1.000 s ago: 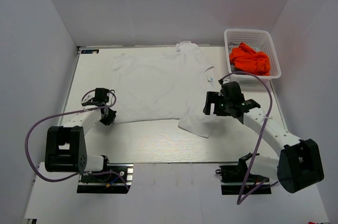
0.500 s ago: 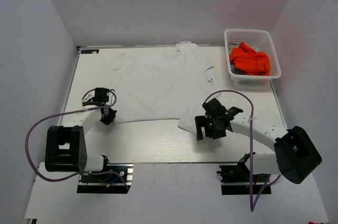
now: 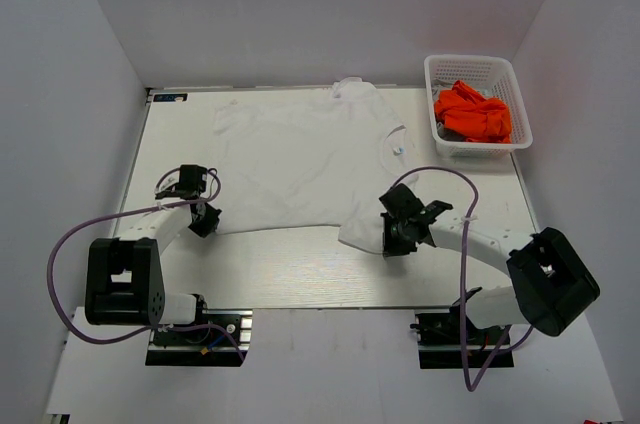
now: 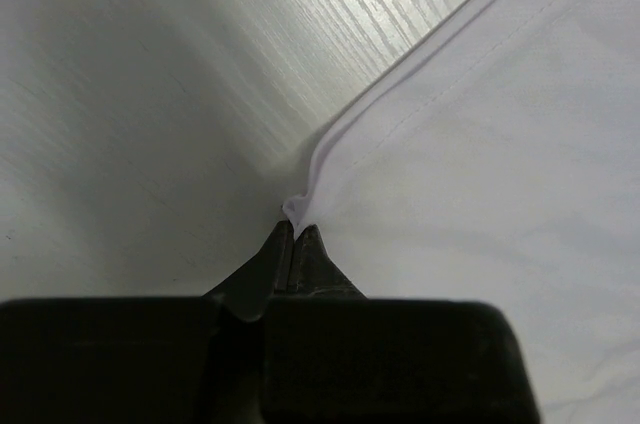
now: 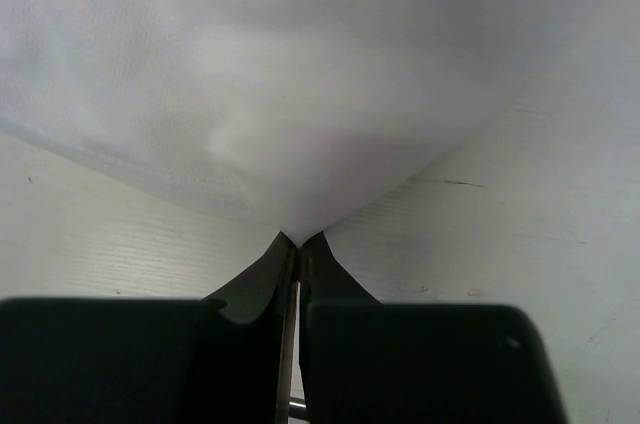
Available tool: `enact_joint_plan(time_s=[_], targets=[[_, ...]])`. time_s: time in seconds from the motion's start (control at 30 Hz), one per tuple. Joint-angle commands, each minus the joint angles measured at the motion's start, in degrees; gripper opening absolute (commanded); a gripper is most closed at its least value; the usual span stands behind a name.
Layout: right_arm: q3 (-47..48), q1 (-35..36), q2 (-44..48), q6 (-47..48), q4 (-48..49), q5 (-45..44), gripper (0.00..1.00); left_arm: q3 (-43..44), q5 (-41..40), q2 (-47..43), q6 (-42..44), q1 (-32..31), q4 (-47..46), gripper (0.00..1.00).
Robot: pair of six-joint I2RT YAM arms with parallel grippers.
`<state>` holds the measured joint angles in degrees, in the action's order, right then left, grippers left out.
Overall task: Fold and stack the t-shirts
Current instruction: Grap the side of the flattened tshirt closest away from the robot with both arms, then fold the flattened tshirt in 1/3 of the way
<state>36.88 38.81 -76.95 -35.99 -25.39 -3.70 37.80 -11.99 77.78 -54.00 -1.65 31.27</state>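
Change noted: the right gripper [image 3: 392,240] has swung away from the basket [image 3: 431,94] side to the near right of the white t-shirt [image 3: 300,159]. Its jaws, wide a second ago, are now closed on a tuck of the cloth flap that juts out there. The left gripper [image 3: 205,221] has not shifted place; its jaws have finished closing and pinch the near left hem corner.

Judgement: both near points are secured, so the shirt appears ready for a first fold away from the arms.

Condition of item: the white t-shirt lies spread flat on the table [image 3: 280,279], lightly creased, somewhat rumpled beside the right gripper. The orange t-shirt [image 3: 472,112] sits bunched in the basket, unfolded; stacking not yet begun
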Motion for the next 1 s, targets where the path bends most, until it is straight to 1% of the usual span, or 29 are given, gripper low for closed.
enact_joint_plan(time_s=[0.0, 0.1, 0.17, 0.27, 0.4, 0.57, 0.67, 0.83, 0.97], targets=[[2.9, 0.0, 1.7, -1.8, -2.2, -5.3, 0.00, 2.9, 0.4, -1.1, 1.0, 0.2, 2.0, 0.00], [5.9, 0.0, 4.0, -1.3, -2.9, -7.5, 0.00, 4.5, 0.4, -1.7, 1.0, 0.2, 2.6, 0.00], [8.4, -0.7, 3.9, -0.6, -3.9, -8.0, 0.00, 5.9, 1.0, -1.7, 1.5, 0.2, 2.6, 0.00], [12.9, -2.0, 2.9, 1.1, -3.8, -9.4, 0.00, 8.0, 1.6, -1.0, 1.5, 0.2, 2.6, 0.00], [20.0, -4.9, -1.0, 3.6, -3.5, -11.0, 0.00, 12.9, 1.6, 2.0, 1.5, 0.2, 4.7, 0.00], [28.5, -8.8, -5.8, 7.2, -1.9, -9.7, 0.00, 20.1, 1.6, 7.9, 1.5, 0.2, 6.4, 0.00], [33.1, -11.1, -9.0, 8.6, -1.8, -8.9, 0.00, 24.1, 0.0, 10.4, 1.5, 0.2, 7.1, 0.00], [38.7, -13.8, -13.7, 12.1, 0.0, -6.9, 0.00, 29.2, -0.7, 15.4, 1.5, 0.2, 7.8, 0.00], [44.1, -15.1, -18.4, 16.2, 0.9, -2.9, 0.00, 33.2, -0.7, 18.6, 1.5, 0.2, 7.2, 0.00]])
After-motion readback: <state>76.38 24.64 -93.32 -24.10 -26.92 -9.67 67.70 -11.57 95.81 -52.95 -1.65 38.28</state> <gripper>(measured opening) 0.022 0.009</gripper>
